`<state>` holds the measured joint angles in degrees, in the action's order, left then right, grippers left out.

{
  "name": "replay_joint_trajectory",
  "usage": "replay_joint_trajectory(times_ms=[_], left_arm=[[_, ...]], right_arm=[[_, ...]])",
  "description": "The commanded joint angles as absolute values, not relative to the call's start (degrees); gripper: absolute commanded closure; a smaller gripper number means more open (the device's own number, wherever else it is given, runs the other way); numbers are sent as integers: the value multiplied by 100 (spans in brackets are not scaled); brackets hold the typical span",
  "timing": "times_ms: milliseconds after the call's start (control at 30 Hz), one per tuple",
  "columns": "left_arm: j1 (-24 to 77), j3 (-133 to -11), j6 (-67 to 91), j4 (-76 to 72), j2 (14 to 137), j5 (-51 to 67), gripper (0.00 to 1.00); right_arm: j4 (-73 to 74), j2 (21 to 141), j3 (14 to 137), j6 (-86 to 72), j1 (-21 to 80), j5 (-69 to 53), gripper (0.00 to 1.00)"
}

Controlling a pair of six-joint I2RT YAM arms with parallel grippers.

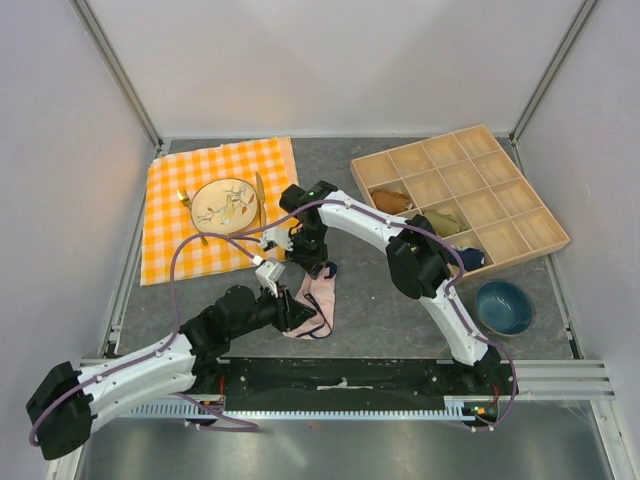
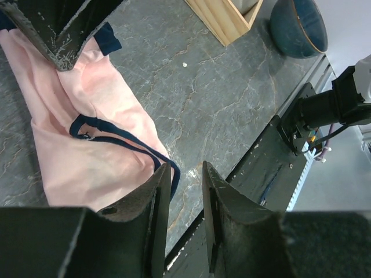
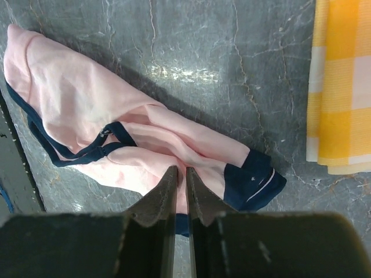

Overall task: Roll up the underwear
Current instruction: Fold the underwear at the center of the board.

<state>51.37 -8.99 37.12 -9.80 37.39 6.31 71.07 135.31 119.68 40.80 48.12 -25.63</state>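
Top: underwear (image 1: 318, 300) lies crumpled, unrolled, on the surface (image 1: 400, 310). Left wrist: left pincer (image 2: 186, 171) spread, empty, at its hem; could close on nothing. Right wrist: right pincer (image 3: 181, 172) almost pressed together over fabric, can't tell if pinching; thin cloth could slip, bunch

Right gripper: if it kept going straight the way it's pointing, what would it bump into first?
The underwear. The right gripper points at its pink cloth beside the navy band and looks very close to it, so the cloth probably comes first, with the table underneath.
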Motion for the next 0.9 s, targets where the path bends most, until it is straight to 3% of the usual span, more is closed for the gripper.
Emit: replay_joint_trajectory(times_ms=[0, 400, 700, 867], left_arm=[[5168, -1019, 3832, -2371, 4576, 721, 65], [5159, -1248, 3946, -4139, 6512, 141, 65], [5150, -1160, 4201, -3771, 7093, -659, 70], [5150, -1002, 4394, -3297, 6900, -1019, 72]], right_arm=[[7040, 13588, 12173, 3964, 4816, -2628, 83], [7014, 13685, 12217, 3920, 4825, -2716, 83], [7022, 13562, 12234, 3920, 4825, -2847, 82], [7119, 13369, 12418, 3902, 4816, -2918, 76]])
